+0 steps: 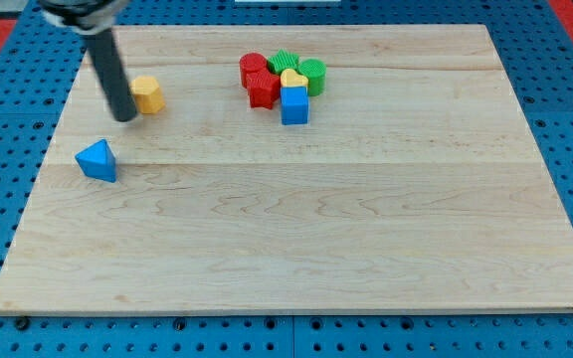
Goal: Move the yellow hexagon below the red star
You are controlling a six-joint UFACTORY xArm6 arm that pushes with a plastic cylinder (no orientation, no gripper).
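Observation:
The yellow hexagon (147, 94) lies at the upper left of the wooden board. My tip (125, 117) stands just to the left of it and slightly lower, close to or touching it. The red star (263, 89) sits in a cluster at the top centre, well to the right of the hexagon. The dark rod rises from the tip to the view's top left.
The cluster also holds a red cylinder (253, 68), a green star (285, 62), a green cylinder (312, 75), a yellow heart (293, 79) and a blue cube (294, 105). A blue triangle (97, 160) lies at the left, below my tip. The board (296, 239) rests on a blue perforated table.

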